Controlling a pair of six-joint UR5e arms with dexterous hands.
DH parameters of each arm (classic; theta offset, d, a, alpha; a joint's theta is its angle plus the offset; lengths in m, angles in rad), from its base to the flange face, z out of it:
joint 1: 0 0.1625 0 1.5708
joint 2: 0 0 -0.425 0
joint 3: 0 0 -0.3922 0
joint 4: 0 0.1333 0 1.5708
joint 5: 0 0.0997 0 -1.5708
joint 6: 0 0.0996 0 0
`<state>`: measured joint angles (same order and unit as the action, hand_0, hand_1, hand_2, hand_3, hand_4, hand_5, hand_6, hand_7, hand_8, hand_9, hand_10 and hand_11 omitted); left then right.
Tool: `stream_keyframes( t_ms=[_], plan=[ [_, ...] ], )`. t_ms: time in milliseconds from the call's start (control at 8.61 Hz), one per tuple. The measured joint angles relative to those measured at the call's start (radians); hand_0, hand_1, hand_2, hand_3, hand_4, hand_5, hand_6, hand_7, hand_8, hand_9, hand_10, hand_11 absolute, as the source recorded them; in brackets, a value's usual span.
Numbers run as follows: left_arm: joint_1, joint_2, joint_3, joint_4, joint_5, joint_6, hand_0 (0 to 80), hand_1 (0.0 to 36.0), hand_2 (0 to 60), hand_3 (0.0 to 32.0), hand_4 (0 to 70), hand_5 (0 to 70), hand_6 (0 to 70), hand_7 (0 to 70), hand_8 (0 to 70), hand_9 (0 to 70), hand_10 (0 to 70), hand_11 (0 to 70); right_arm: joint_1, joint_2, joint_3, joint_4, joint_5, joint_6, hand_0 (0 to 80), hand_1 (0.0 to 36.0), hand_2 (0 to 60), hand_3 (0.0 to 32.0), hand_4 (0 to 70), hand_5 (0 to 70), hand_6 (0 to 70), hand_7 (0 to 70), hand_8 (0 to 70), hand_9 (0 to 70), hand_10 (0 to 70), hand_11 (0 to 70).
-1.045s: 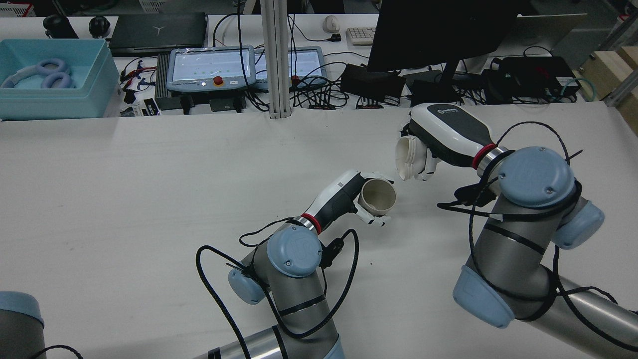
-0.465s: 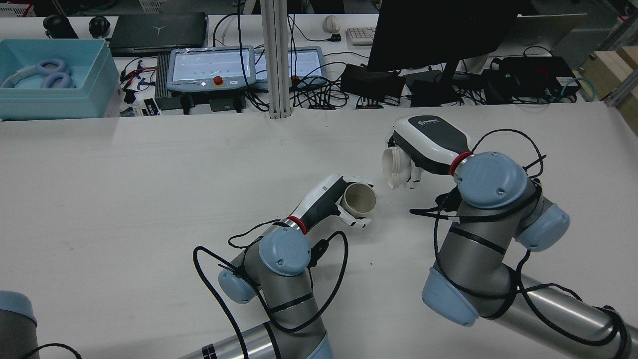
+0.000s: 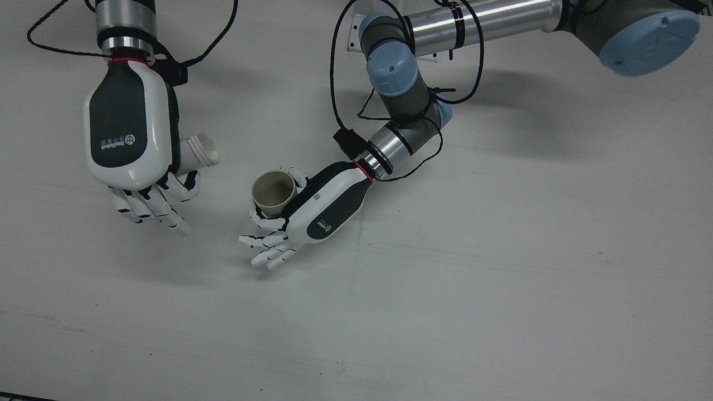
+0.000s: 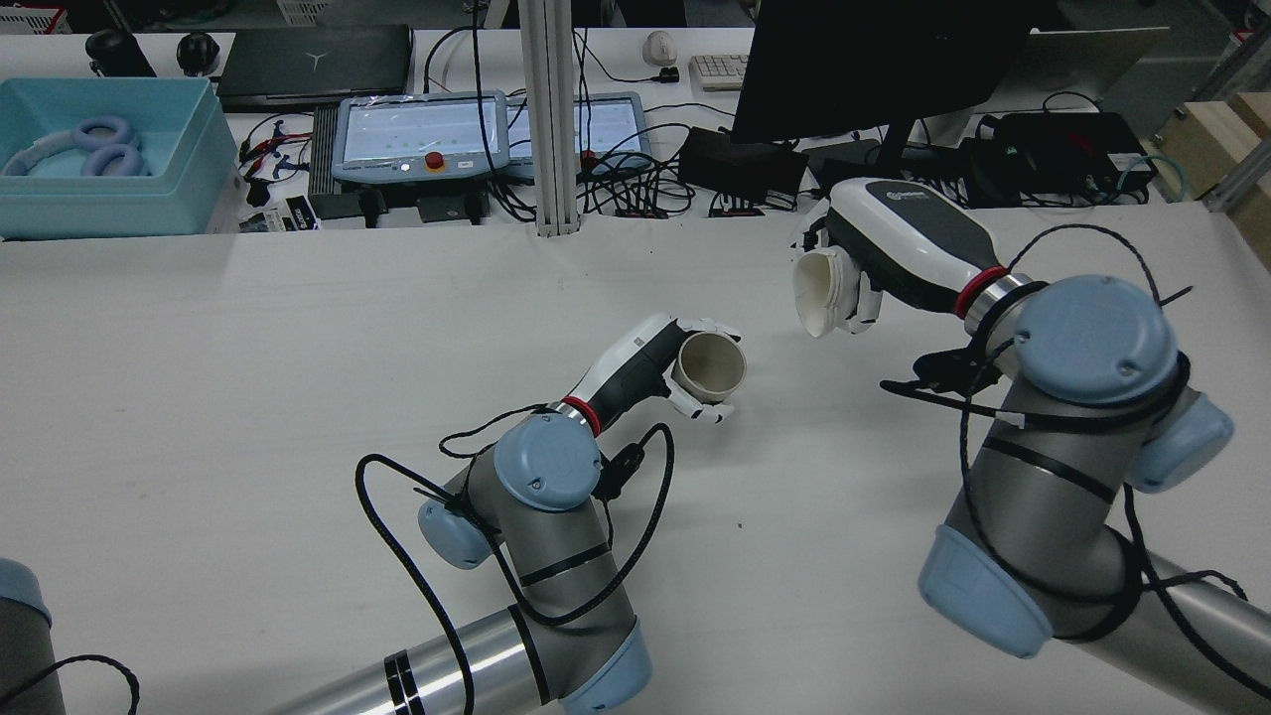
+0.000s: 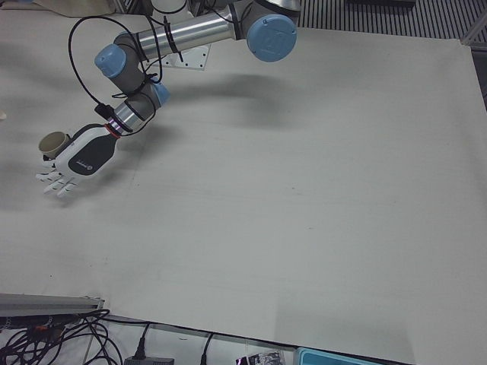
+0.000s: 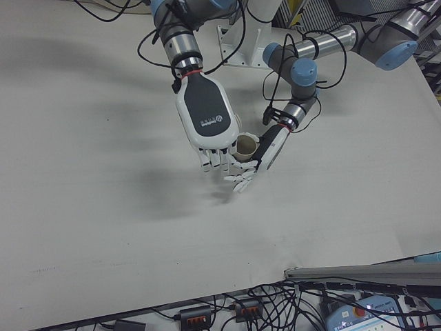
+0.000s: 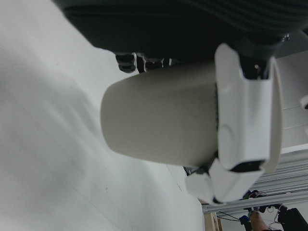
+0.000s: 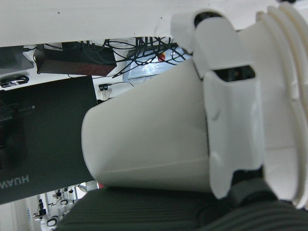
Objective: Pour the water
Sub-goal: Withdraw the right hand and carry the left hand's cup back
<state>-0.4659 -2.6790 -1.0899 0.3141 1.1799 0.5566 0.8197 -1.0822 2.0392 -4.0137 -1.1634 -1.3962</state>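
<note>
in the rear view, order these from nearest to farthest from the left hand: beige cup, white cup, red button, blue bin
1. Beige cup: held in the left hand itself, mid-table.
2. White cup: to the right, tipped in the right hand.
3. Red button: on the pendant behind the table, up and to the left.
4. Blue bin: far back-left corner.

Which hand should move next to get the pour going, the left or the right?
Probably the right hand: it holds the ribbed white cup already tipped toward the beige cup, which the left hand holds mouth-up, apart from it.
</note>
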Motion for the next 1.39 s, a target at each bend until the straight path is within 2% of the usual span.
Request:
stream_keyframes(
  t_ms=[116, 232, 348, 465, 581, 697, 813, 929, 1045, 1161, 1394],
  plan=[
    [-0.011, 0.000, -0.034, 0.013, 0.024, -0.003, 62.4, 36.0, 60.0, 0.0, 70.0, 70.0, 19.1, 21.6, 8.8, 8.6, 4.5, 8.1, 0.057, -0.049, 0.076, 0.003, -0.002, 0.099, 64.6, 31.5, 60.0, 0.0, 70.0, 70.0, 53.6, 51.0, 37.4, 46.5, 31.6, 46.6],
    [-0.020, 0.000, -0.082, 0.035, 0.045, -0.007, 62.1, 36.0, 60.0, 0.0, 70.0, 70.0, 18.7, 21.3, 8.8, 8.6, 4.5, 8.1, 0.115, -0.101, 0.119, 0.006, -0.006, 0.222, 58.7, 26.9, 55.3, 0.0, 63.4, 63.6, 50.4, 46.9, 39.0, 49.0, 35.3, 51.2],
    [-0.028, 0.001, -0.138, 0.070, 0.073, -0.021, 61.6, 36.0, 60.0, 0.0, 70.0, 70.0, 18.1, 20.8, 8.6, 8.4, 4.6, 8.2, 0.181, -0.175, 0.140, 0.019, -0.009, 0.362, 53.6, 22.5, 50.4, 0.0, 49.4, 56.9, 48.1, 44.7, 43.3, 55.8, 40.7, 58.0],
    [-0.038, 0.004, -0.187, 0.112, 0.102, -0.059, 61.6, 36.0, 60.0, 0.0, 70.0, 70.0, 17.7, 20.5, 8.4, 8.2, 4.4, 7.9, 0.258, -0.279, 0.141, 0.093, -0.014, 0.487, 52.6, 20.9, 49.0, 0.0, 48.9, 56.4, 48.9, 45.1, 44.9, 58.0, 43.2, 61.5],
    [-0.053, 0.009, -0.221, 0.146, 0.119, -0.109, 61.6, 36.0, 60.0, 0.0, 70.0, 70.0, 17.2, 20.1, 8.2, 8.0, 4.2, 7.7, 0.340, -0.387, 0.109, 0.235, -0.036, 0.583, 53.2, 20.7, 48.5, 0.0, 53.7, 58.1, 50.9, 47.3, 45.6, 58.9, 43.0, 61.3],
    [-0.070, 0.018, -0.253, 0.179, 0.127, -0.154, 61.0, 36.0, 60.0, 0.0, 70.0, 70.0, 16.8, 19.9, 8.1, 8.0, 4.3, 7.8, 0.427, -0.471, 0.001, 0.433, -0.086, 0.701, 53.7, 21.2, 49.1, 0.0, 54.4, 58.8, 50.8, 48.9, 46.5, 60.5, 43.3, 61.7],
    [-0.086, 0.042, -0.292, 0.203, 0.137, -0.186, 61.3, 36.0, 60.0, 0.0, 70.0, 70.0, 16.7, 19.9, 8.1, 8.1, 4.5, 8.2, 0.501, -0.521, -0.176, 0.664, -0.140, 0.839, 54.3, 22.0, 52.7, 0.0, 59.4, 61.1, 53.0, 52.2, 48.8, 63.7, 45.5, 64.8],
    [-0.100, 0.080, -0.335, 0.215, 0.150, -0.202, 61.2, 36.0, 60.0, 0.0, 70.0, 70.0, 16.7, 19.9, 8.2, 8.3, 5.0, 8.8, 0.545, -0.542, -0.355, 0.866, -0.172, 0.948, 53.7, 22.4, 60.0, 0.0, 66.8, 63.4, 56.4, 55.5, 51.8, 67.6, 48.9, 69.6],
    [-0.122, 0.129, -0.381, 0.220, 0.165, -0.214, 60.9, 36.0, 60.0, 0.0, 70.0, 70.0, 16.5, 19.8, 8.1, 8.4, 5.4, 9.4, 0.570, -0.551, -0.535, 1.036, -0.190, 1.035, 52.8, 22.3, 60.0, 0.0, 65.8, 63.4, 56.9, 55.6, 54.0, 70.0, 52.3, 70.0],
    [-0.147, 0.175, -0.410, 0.217, 0.174, -0.233, 59.9, 36.0, 60.0, 0.0, 70.0, 70.0, 15.9, 19.3, 7.9, 8.4, 5.8, 9.8, 0.578, -0.554, -0.655, 1.133, -0.198, 1.077, 51.7, 22.0, 60.0, 0.0, 68.6, 63.9, 59.0, 56.7, 56.5, 70.0, 56.3, 70.0],
    [-0.215, 0.307, -0.433, 0.136, 0.182, -0.260, 59.8, 36.0, 60.0, 0.0, 70.0, 70.0, 16.0, 19.6, 8.0, 8.7, 6.5, 10.8, 0.580, -0.554, -0.812, 1.224, -0.202, 1.104, 50.6, 21.8, 60.0, 0.0, 68.1, 63.6, 60.4, 56.8, 60.3, 70.0, 62.5, 70.0]
  ],
)
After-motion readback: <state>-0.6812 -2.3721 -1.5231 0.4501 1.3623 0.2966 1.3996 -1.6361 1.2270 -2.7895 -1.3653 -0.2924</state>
